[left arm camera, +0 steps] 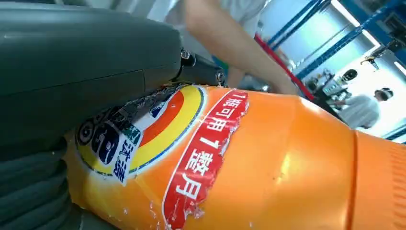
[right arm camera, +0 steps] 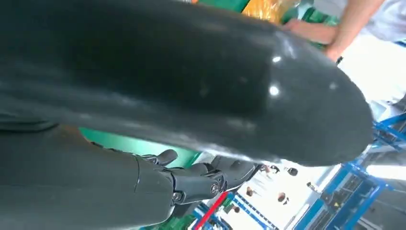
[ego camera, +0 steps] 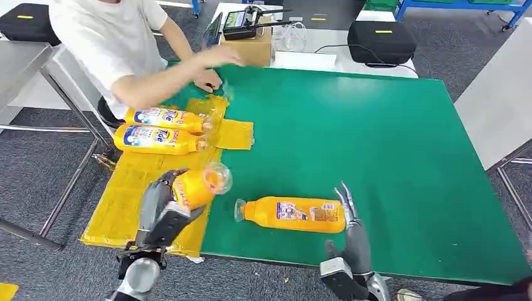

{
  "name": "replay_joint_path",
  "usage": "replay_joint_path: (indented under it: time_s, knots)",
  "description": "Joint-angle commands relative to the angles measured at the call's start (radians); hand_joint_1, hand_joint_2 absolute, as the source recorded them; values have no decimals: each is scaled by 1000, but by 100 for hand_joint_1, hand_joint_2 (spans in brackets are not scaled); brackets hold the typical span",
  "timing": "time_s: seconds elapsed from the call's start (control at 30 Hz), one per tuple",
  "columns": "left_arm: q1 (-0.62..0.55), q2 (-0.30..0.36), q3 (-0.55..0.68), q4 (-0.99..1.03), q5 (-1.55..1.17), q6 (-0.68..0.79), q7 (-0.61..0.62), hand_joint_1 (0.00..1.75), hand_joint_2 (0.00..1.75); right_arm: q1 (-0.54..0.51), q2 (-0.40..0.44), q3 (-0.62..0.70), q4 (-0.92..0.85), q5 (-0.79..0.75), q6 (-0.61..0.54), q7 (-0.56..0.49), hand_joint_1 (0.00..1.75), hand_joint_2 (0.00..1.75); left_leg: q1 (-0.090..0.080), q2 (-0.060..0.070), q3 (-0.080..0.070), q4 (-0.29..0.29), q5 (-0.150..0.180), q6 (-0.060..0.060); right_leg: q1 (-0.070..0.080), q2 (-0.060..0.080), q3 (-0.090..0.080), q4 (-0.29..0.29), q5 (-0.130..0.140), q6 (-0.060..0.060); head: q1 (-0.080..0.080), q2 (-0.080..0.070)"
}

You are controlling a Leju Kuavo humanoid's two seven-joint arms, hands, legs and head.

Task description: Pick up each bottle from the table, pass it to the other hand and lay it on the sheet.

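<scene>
The left hand (ego camera: pixel 164 207) grasped an orange detergent bottle (ego camera: pixel 199 186) by its body, clear cap pointing away from the robot, raised over the yellow sheet (ego camera: pixel 135 188)'s near right corner; the right hand (ego camera: pixel 351 229), fingers (ego camera: pixel 344 195) straight and apart, held nothing and hovered above the base end of a second orange bottle (ego camera: pixel 292 214) lying on the green table (ego camera: pixel 351 138) right of the sheet; two Tide bottles (ego camera: pixel 160 128) lay side by side on the sheet's far part; beyond them a person (ego camera: pixel 122 44) reached an arm over the sheet's far edge.
</scene>
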Motion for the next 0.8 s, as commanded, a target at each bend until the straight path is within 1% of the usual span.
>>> replay_joint_path:
  time_s: [0.03, 0.13, 0.17, 0.3, 0.33, 0.37, 0.4, 0.43, 0.47, 0.5, 0.57, 0.63, 0.67, 0.7, 0.8]
  knots:
    - [-208, 4, 42, 295, -110, 27, 78, 175, 175, -36, 32, -54, 15, -16, 76, -36, 0, 0, 0, -5, 2, -3, 2, 3, 1, -4, 3, -3, 1, -6, 0, 0]
    - [-332, 28, 57, 477, -202, 38, 136, 175, 175, -70, 44, -36, 51, -20, 93, -44, 0, 0, 0, -2, 1, -2, 2, 2, 1, -2, 1, -2, 1, -5, 0, 0]
    - [-344, 28, 60, 493, -200, 39, 132, 175, 175, -73, 45, -36, 57, -20, 93, -44, 0, 0, 1, -3, 1, -3, 3, 3, 2, -2, 2, -3, 2, -6, 0, 0]
    - [-352, 25, 63, 516, -196, 49, 119, 175, 175, -75, 43, -36, 60, -20, 94, -45, 0, 0, 1, -1, 1, -1, 1, 1, 1, 0, 2, -1, 1, -3, 0, 0]
    - [-372, 37, 44, 549, -261, 60, 160, 175, 175, -77, 44, -38, 61, -31, 105, -53, 0, 0, 1, -1, 3, -3, 2, 2, 2, -1, 4, -3, 1, -5, 0, 0]
    - [-407, 41, 52, 599, -281, 50, 184, 175, 175, -86, 49, -41, 70, -41, 118, -58, 0, 0, 0, -2, 2, -2, 1, 1, 1, -1, 3, -1, 0, -3, 0, 0]
    - [-447, 55, 35, 657, -333, 53, 202, 175, 175, -94, 53, -44, 80, -45, 123, -60, 0, 0, 1, -2, 2, -2, 1, 2, 1, -1, 4, -2, 0, -4, 0, 0]
    - [-508, 55, 50, 748, -337, 28, 208, 175, 175, -108, 56, -47, 95, -59, 138, -68, 0, 0, 1, -3, 1, -1, 2, 1, 1, -2, 3, -1, 0, -3, 0, 0]
    - [-553, 56, 61, 814, -332, 10, 204, 175, 175, -120, 62, -51, 108, -76, 152, -74, 0, 0, 1, -3, 2, -2, 2, 2, 2, -2, 4, -2, 1, -5, 0, 0]
    - [-590, 55, 70, 869, -332, 2, 205, 175, 175, -130, 65, -52, 117, -82, 157, -77, 0, 0, 1, -2, 0, -1, 2, 1, 1, -2, 2, -1, 1, -3, 0, 0]
    - [-659, 64, 51, 965, -381, -5, 241, 175, 175, -152, 71, -49, 141, -92, 166, -84, 0, 0, 1, -3, 0, -2, 3, 2, 2, -2, 2, -2, 2, -6, 0, 0]
    - [-696, 71, 29, 1021, -421, -30, 268, 175, 175, -161, 78, -47, 151, -105, 170, -89, 0, 0, 1, -2, -1, 0, 2, 1, 1, -1, 1, 0, 1, -3, 0, 0]
    - [-704, 73, 16, 1035, -442, -36, 284, 175, 175, -161, 79, -46, 152, -109, 170, -90, 0, 0, 1, -2, 0, -1, 3, 1, 2, -1, 1, -1, 2, -5, 0, 0]
    - [-710, 73, 5, 1050, -458, -56, 287, 175, 175, -158, 81, -47, 153, -113, 168, -91, 0, 0, 1, -1, 0, -1, 2, 1, 1, -1, 1, 0, 1, -3, 0, 0]
    - [-705, 69, -18, 1055, -482, -106, 273, 173, 175, -147, 79, -53, 153, -121, 162, -92, 0, 0, 1, -2, 1, -2, 2, 2, 2, -1, 3, -2, 1, -4, 0, 0]
